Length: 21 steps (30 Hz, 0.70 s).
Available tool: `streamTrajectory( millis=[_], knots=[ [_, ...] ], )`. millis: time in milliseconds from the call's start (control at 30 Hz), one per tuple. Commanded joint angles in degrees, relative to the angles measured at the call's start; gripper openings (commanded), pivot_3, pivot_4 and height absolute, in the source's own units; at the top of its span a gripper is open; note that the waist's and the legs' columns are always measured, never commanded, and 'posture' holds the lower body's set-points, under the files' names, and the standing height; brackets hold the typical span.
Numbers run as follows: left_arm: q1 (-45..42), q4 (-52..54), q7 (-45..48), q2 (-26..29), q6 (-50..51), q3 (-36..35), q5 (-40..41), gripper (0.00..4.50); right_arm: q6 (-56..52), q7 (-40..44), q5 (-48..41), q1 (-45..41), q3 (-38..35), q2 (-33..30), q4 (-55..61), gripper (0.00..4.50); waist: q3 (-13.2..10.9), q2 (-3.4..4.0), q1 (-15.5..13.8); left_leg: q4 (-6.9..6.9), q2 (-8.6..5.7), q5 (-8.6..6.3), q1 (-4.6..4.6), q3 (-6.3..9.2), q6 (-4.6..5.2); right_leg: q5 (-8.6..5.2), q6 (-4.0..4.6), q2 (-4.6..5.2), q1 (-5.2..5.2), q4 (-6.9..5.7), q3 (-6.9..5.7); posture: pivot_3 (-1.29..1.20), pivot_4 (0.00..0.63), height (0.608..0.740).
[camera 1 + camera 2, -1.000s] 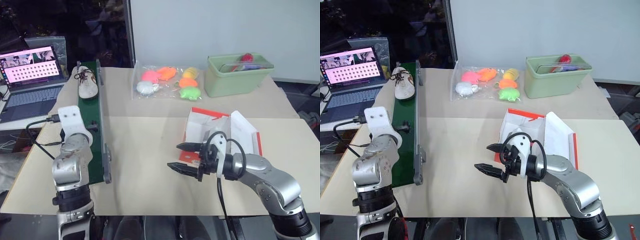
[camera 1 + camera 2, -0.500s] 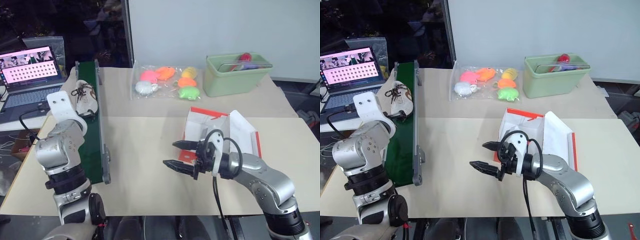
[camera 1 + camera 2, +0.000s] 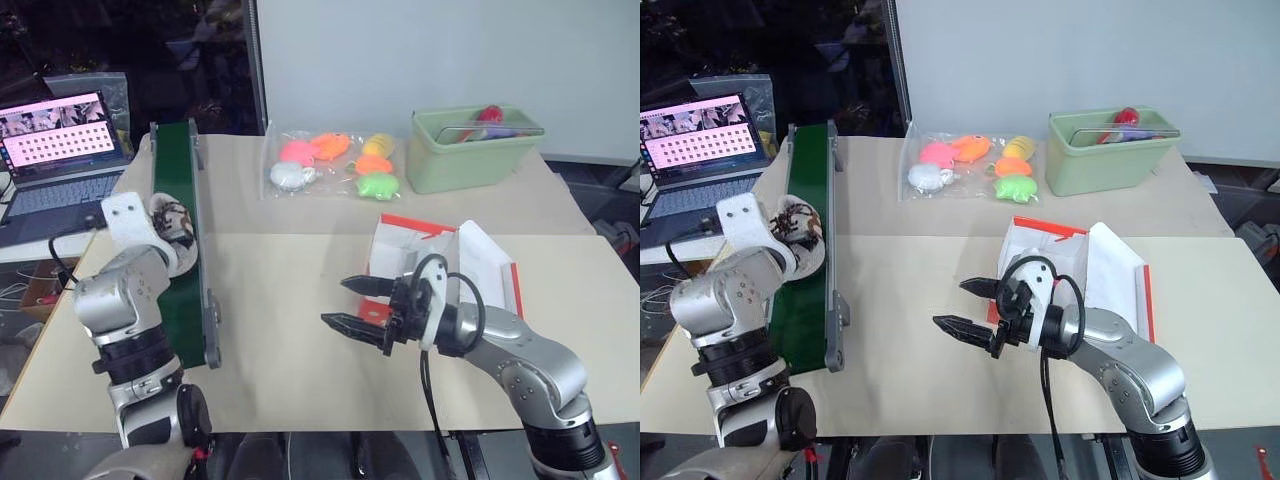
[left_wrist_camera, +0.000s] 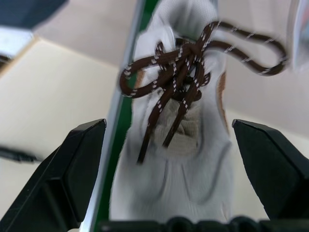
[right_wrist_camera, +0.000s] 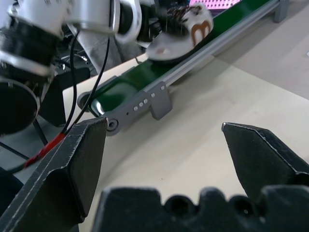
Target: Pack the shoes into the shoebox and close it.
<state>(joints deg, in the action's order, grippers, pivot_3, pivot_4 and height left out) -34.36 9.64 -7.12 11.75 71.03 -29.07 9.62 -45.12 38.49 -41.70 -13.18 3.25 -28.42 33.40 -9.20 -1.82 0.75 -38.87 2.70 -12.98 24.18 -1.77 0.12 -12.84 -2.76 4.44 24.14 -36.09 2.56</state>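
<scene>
Bright tabletop, dark background, blurry close-ups

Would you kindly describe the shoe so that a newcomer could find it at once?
Find the long green conveyor belt along the table's left edge, beside the laptop. On it lies the shoe, between the open fingers of the left hand. It is white with dark brown laces, unlike the neon toys in the bag.

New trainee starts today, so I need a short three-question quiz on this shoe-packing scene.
1. True or false: the left pincer is shut on the shoe.
2. The shoe rests on: A) green conveyor belt B) green bin C) laptop.
3. Is the shoebox open or closed?

Key: 1 false, its fingers stand open around the shoe; 2 A; 3 open, beside the open right pincer.
</scene>
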Motion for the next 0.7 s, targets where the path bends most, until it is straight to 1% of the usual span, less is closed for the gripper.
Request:
streamTrajectory(
  millis=[33,67,100,200,267,333,400,600,700],
  knots=[
    [1.04,1.5,-0.58,-2.91,2.38,-1.76,1.22,4.24,0.2,-0.85,-2.06,-0.73,-2.06,-0.29,2.93,4.49,0.05,0.05,-0.33,0.0,-0.01,0.0,-0.05,0.0,0.0,0.0,0.0,0.01,-0.07,-0.02,0.0,0.0,0.15,0.729],
    [0.9,2.17,-0.78,-3.66,2.85,-2.18,1.42,3.98,0.15,-1.11,-2.49,-0.75,-2.5,-0.3,3.04,4.5,0.05,0.04,-0.39,-0.01,-0.03,0.0,-0.11,0.0,0.0,0.0,0.0,0.02,-0.13,-0.02,0.0,0.0,0.15,0.729],
    [0.74,2.6,-0.9,-3.95,3.05,-2.2,1.45,3.88,0.15,-1.33,-2.79,-0.8,-2.83,-0.27,3.05,4.5,0.06,0.04,-0.44,-0.03,-0.03,0.01,-0.13,0.0,-0.02,0.0,0.0,0.02,-0.16,-0.04,0.0,0.0,0.15,0.729],
    [0.43,3.16,-1.02,-4.12,3.37,-2.21,1.26,2.84,0.2,-1.88,-3.49,-0.9,-3.14,-0.36,3.0,4.5,0.06,0.04,-0.57,-0.04,-0.04,0.03,-0.32,0.0,-0.05,0.0,0.01,0.02,-0.37,-0.04,0.0,0.0,0.15,0.729],
    [0.13,3.25,-1.04,-4.01,3.69,-2.33,1.21,2.26,0.3,-2.11,-3.78,-0.98,-3.18,-0.35,2.92,4.5,0.06,0.04,-0.57,-0.03,-0.04,0.03,-0.62,0.01,-0.05,-0.01,0.0,0.01,-0.67,0.0,-0.02,0.0,0.15,0.729],
    [-0.04,3.33,-0.98,-3.81,3.91,-2.35,1.18,1.75,0.44,-2.32,-4.04,-1.06,-3.24,-0.25,2.82,4.5,0.06,0.04,-0.57,0.0,-0.03,0.03,-0.97,0.01,-0.06,-0.03,0.01,0.01,-1.0,0.04,-0.03,0.0,0.15,0.729],
    [-0.15,3.33,-0.87,-3.43,4.06,-2.41,1.16,1.36,0.53,-2.62,-4.2,-1.23,-3.25,-0.06,2.66,4.5,0.06,0.04,-0.56,0.0,-0.04,0.03,-0.99,0.01,-0.06,-0.03,0.01,0.01,-1.01,0.04,-0.02,0.0,0.15,0.729],
    [-0.14,3.2,-1.49,-2.63,2.79,-1.69,0.24,1.36,0.77,-3.21,-4.02,-1.7,-3.01,0.42,2.12,4.5,0.06,0.04,-0.56,0.01,-0.03,0.03,-0.99,0.04,-0.06,-0.02,0.01,-0.01,-1.0,0.03,-0.02,0.0,0.15,0.729],
    [-0.11,4.06,-1.98,-1.29,-2.19,0.57,-1.34,1.36,0.62,-3.62,-3.81,-2.03,-3.05,0.51,1.66,4.5,0.05,0.03,-0.54,0.0,-0.04,0.03,-0.97,0.04,-0.06,-0.02,0.01,0.0,-0.99,0.03,-0.02,0.0,0.15,0.729]
  ],
)
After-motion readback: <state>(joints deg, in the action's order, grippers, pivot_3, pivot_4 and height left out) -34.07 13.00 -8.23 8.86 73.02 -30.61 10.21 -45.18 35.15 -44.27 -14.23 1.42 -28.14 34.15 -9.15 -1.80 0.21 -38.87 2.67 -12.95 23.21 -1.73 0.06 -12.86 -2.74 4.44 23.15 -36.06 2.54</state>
